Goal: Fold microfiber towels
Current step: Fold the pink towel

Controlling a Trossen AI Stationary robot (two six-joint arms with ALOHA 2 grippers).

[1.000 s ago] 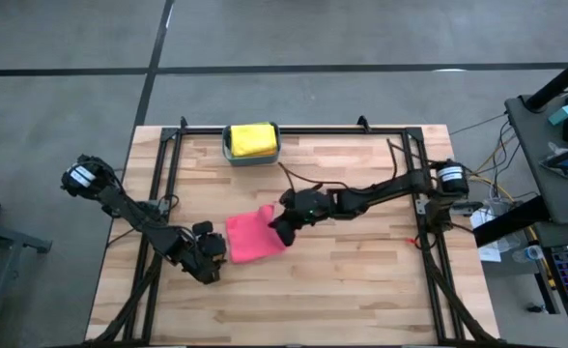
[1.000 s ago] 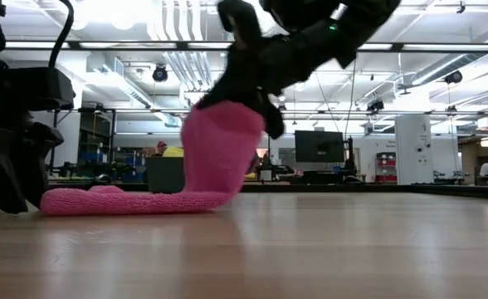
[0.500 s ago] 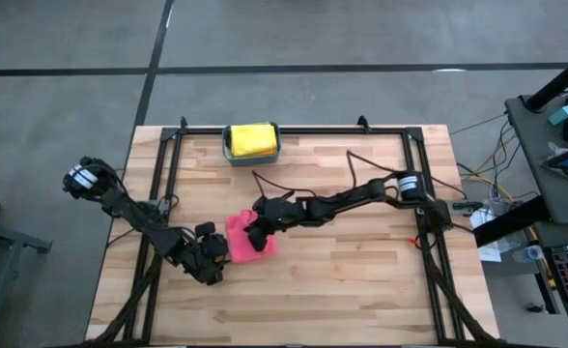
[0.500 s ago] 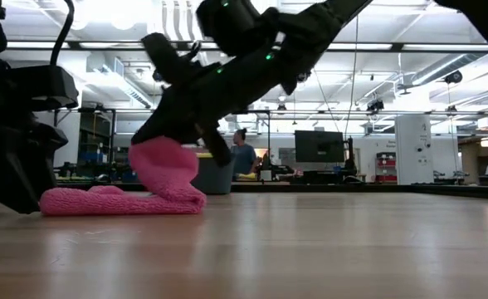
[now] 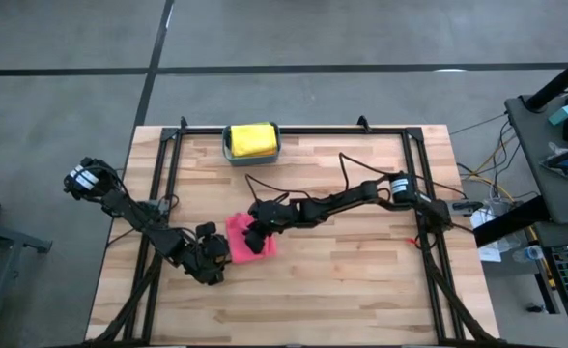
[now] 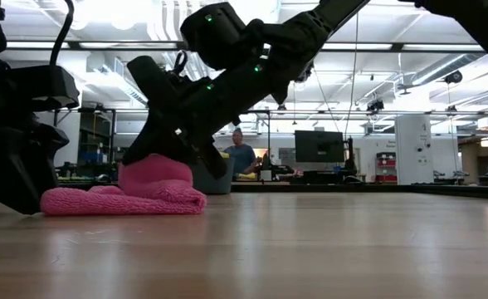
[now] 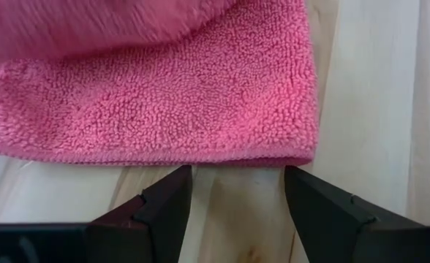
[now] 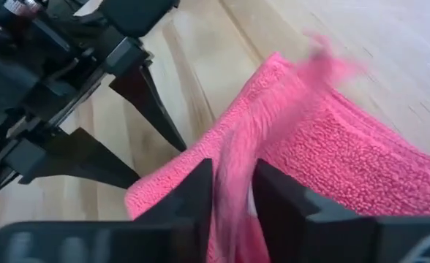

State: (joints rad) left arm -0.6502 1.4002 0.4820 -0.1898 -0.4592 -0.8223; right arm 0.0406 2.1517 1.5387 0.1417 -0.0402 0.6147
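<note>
right gripper (image 5: 256,235) low over the pink towel (image 5: 250,238) left of table centre, a flap of cloth between its barely parted fingers, likely laying the fold over. left gripper (image 5: 213,258) just beside the towel's edge, jaws apart, empty. yellow towel (image 5: 251,138) in teal bin (image 5: 227,148). wood-plank table (image 5: 361,280); a person far behind.

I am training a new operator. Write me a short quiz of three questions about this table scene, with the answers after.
1. True or false: the yellow towel lies inside the teal bin.
2. Which hand is down on top of the pink towel? A: left hand. B: right hand.
3. Fill in: the left hand's fingers are ___, with nothing between them.

Key: 1 true; 2 B; 3 open.
</note>
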